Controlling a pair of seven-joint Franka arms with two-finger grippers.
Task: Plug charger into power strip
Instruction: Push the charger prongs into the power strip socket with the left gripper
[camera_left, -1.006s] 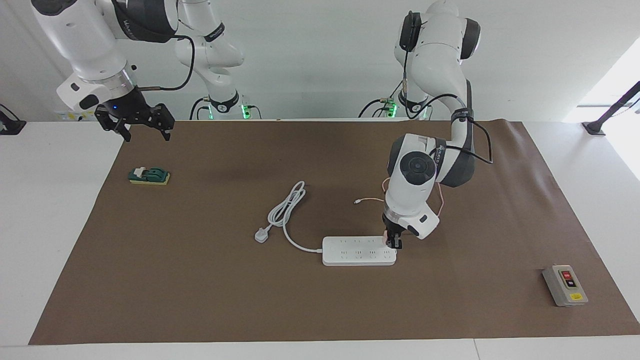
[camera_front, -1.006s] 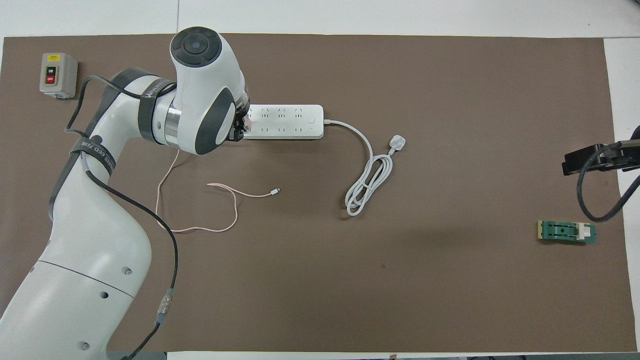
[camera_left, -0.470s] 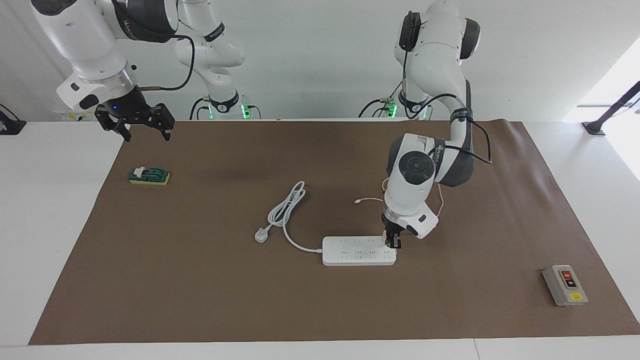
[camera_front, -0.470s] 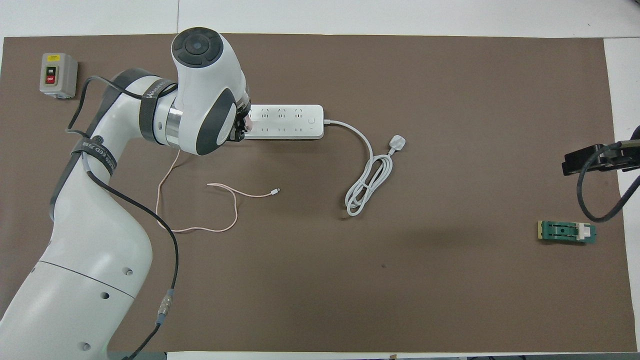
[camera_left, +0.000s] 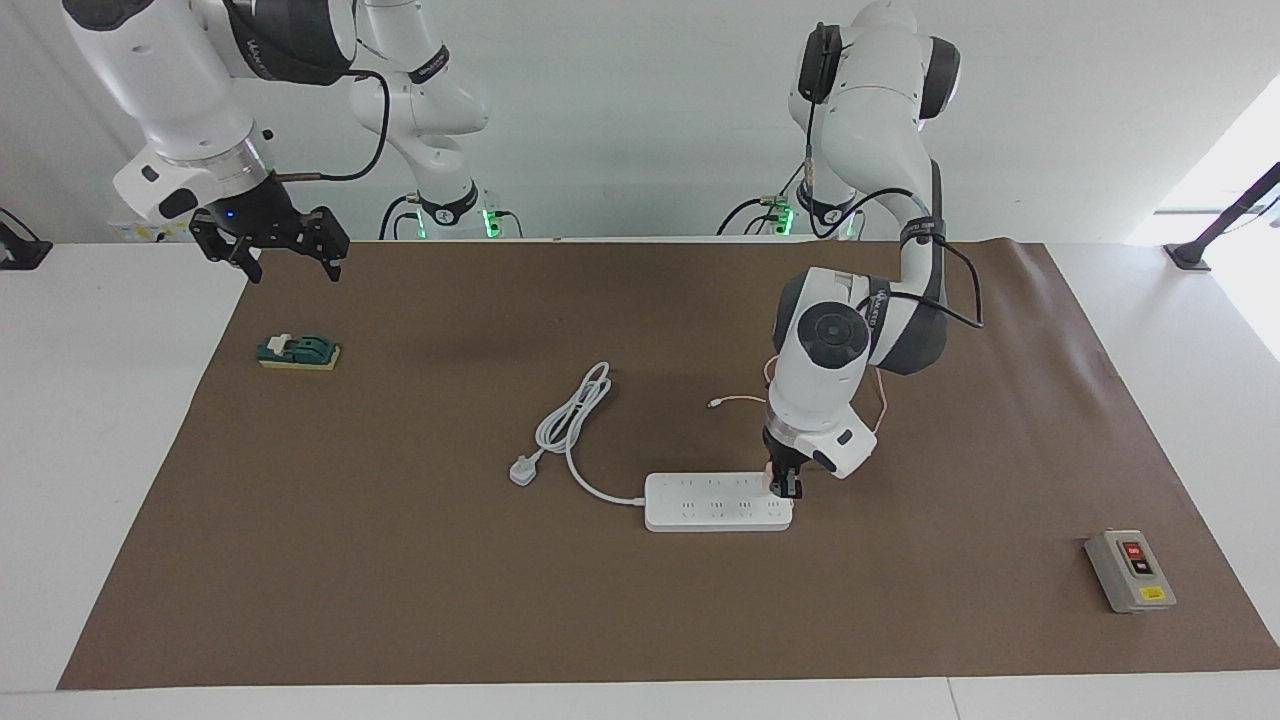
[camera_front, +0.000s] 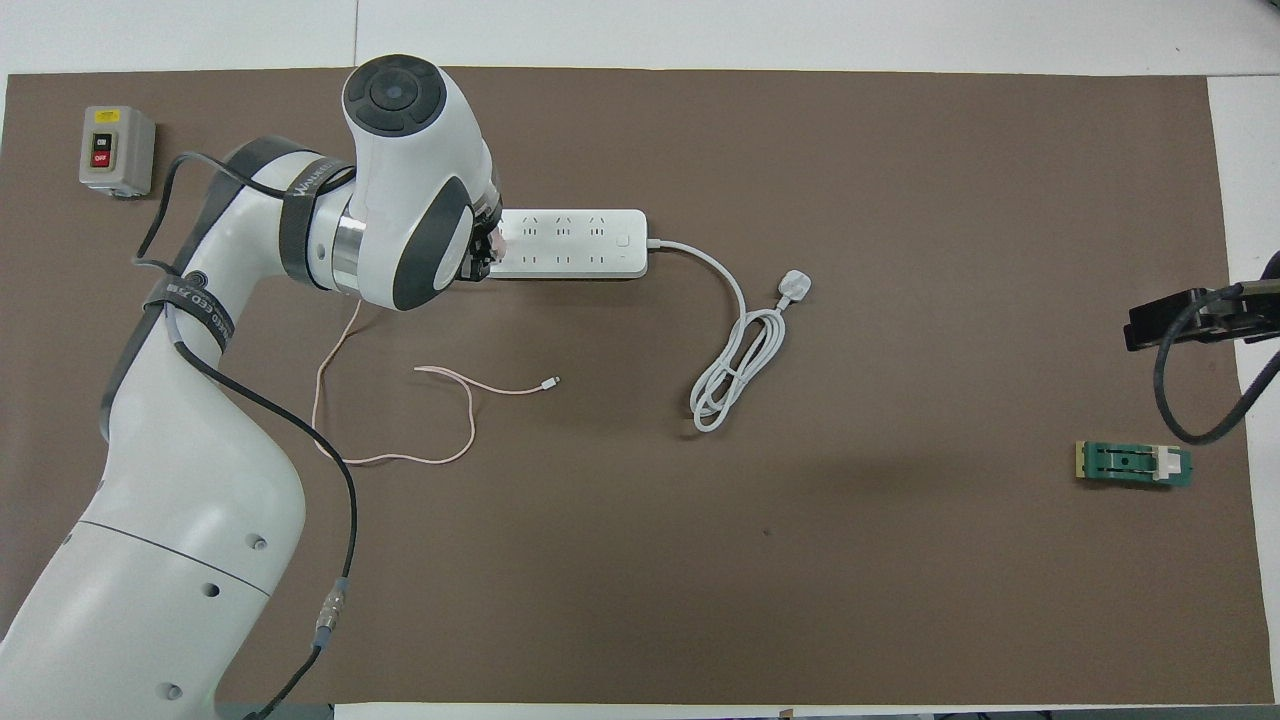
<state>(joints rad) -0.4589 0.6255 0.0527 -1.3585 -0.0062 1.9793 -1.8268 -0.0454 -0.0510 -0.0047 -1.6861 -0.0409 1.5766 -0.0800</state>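
1. The left gripper (camera_left: 784, 487), lower centre of the facing view, holds the charger (camera_left: 773, 483) pinched on the strip's (camera_left: 715, 502) end socket, upright for pushing in.
2. The right gripper (camera_left: 285, 255) waits upper left, fingers spread, holding nothing.
3. The cable (camera_front: 400, 400) trails slack, so it won't tug.

Robot lab: two benchtop arms (camera_left: 850, 340)

My left tool (camera_left: 786, 487) holds the pale pink charger (camera_left: 772, 483) upright on the flat white power strip (camera_left: 715, 502), at its left-arm end; pink cable (camera_front: 400, 400) trails on the bench toward 6 o'clock.
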